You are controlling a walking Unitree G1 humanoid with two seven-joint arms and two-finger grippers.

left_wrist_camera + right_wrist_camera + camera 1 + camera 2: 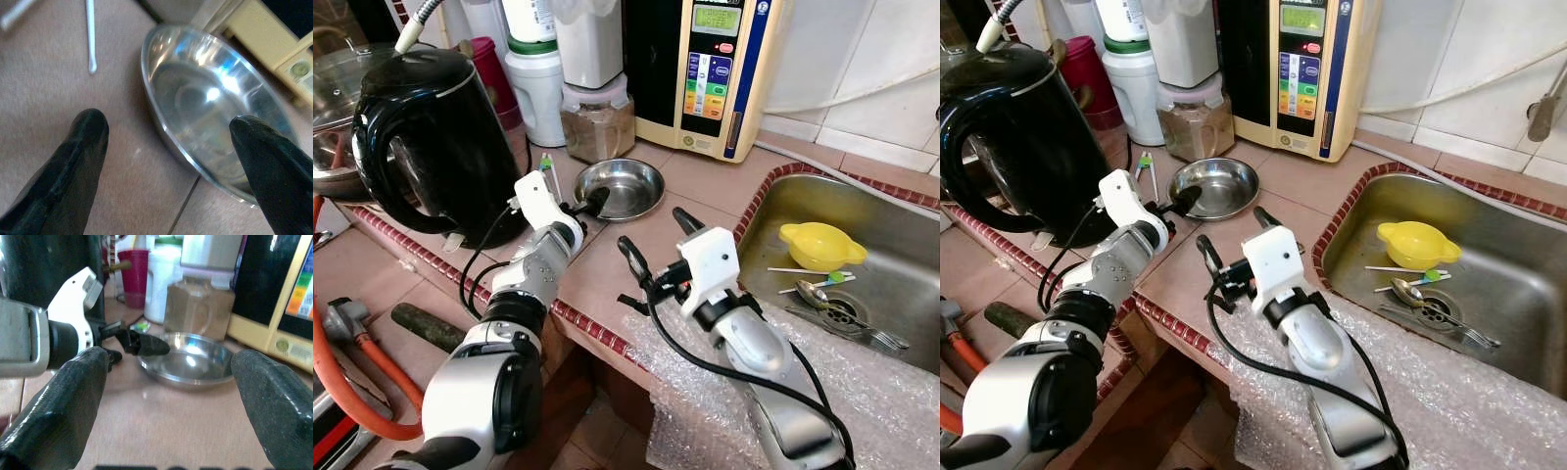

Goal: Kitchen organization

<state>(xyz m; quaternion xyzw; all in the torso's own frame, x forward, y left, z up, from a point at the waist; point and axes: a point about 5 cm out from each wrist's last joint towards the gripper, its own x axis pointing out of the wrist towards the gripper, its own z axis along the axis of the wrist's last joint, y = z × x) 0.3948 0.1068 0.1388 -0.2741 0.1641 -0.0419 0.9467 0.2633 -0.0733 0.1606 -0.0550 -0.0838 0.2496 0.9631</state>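
Two grippers over the tabletop (636,250), right gripper (656,245) jaws wide apart and empty, left gripper (579,208) jaws parted astride the near rim of one steel bowl (619,188), one black kettle (435,137) beside the bowl.

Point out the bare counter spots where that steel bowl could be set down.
Free tile lies between the steel bowl and the sink rim, before the water machine. Crowded: the back row of jars and the kettle. Both open grippers, left, right, occupy the front.

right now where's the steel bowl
The steel bowl sits on the tiled counter ahead, left of the sink, just below the spice jar, with the left claw at its rim.
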